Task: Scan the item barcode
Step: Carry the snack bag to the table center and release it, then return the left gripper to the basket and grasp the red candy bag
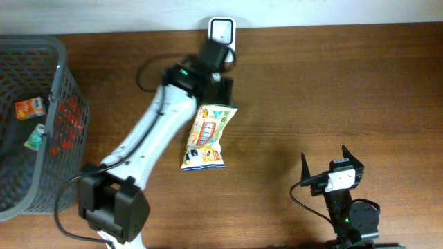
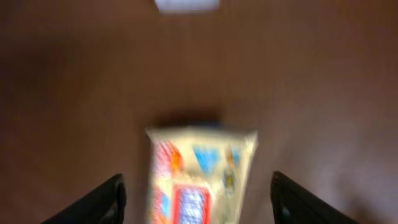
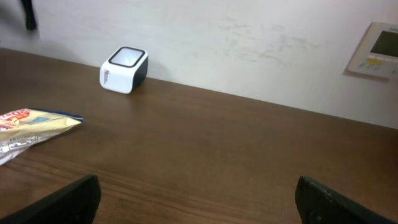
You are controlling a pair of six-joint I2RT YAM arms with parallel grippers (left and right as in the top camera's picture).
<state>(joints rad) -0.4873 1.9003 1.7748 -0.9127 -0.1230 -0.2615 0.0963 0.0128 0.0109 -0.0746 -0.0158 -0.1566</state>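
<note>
The snack packet (image 1: 205, 137) lies flat on the table (image 1: 332, 83), near the white scanner (image 1: 221, 31), apparently placed within its reach for a barcode read. The left gripper (image 2: 198, 185) hovers over its top end, jaws spread and holding nothing. The right gripper (image 1: 325, 160) sits open, well apart.

Under the black left claw (image 2: 196, 180), a cream bag (image 1: 205, 137) printed in red, blue and orange; ahead of it a white scanner (image 3: 124, 70) with black sides; dark brown woodgrain table (image 1: 332, 90); grey mesh basket (image 1: 69, 104) left of the claw; white arm (image 1: 149, 135)
</note>
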